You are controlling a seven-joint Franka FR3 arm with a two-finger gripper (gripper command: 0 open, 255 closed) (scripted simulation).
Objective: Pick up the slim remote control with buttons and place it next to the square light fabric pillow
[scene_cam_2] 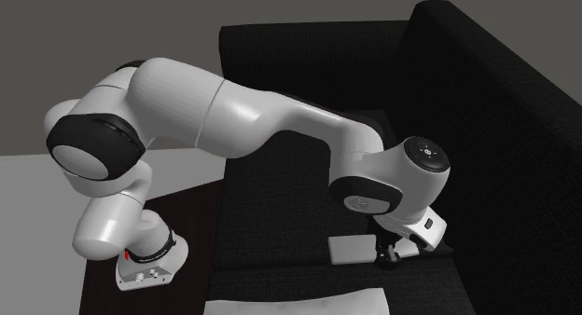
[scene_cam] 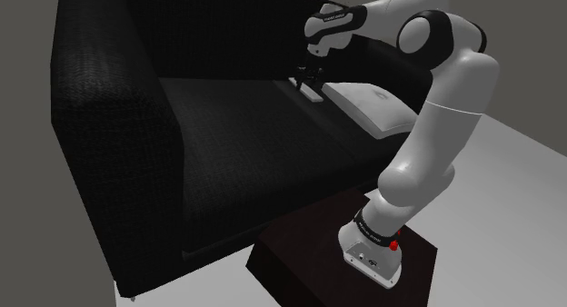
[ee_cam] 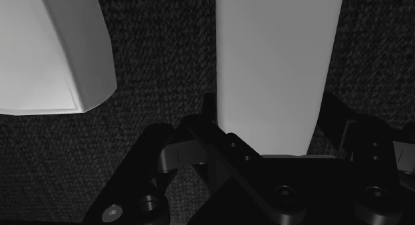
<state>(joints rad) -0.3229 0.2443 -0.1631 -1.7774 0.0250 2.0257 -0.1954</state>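
From the shoulder view, my gripper [scene_cam: 307, 81] is down low over the seat of the black sofa [scene_cam: 227, 123], toward the far end of the remote control [scene_cam: 314, 94], a plain pale slab on which I can make out no buttons. The square white pillow [scene_cam: 368, 105] lies just to the right of it on the same seat, near but apart.

From the second exterior view, the remote control [scene_cam_2: 350, 251] looks flat at seat level, reaching out on both sides of my gripper [scene_cam_2: 392, 255], with the pillow [scene_cam_2: 308, 306] close below it in that view. I cannot tell whether the remote rests on the fabric or hangs just off it.

In the wrist view, the remote control [ee_cam: 276, 64] runs straight out between my fingers [ee_cam: 207, 120]. Both appear to bear on its long edges, so I judge that I am clasping it. A strip of dark sofa fabric separates it from the pillow [ee_cam: 46, 50].

By my reckoning the grasp is made and the remote is already close to the pillow. What is left is to settle it on the seat beside the pillow, let go and draw clear.
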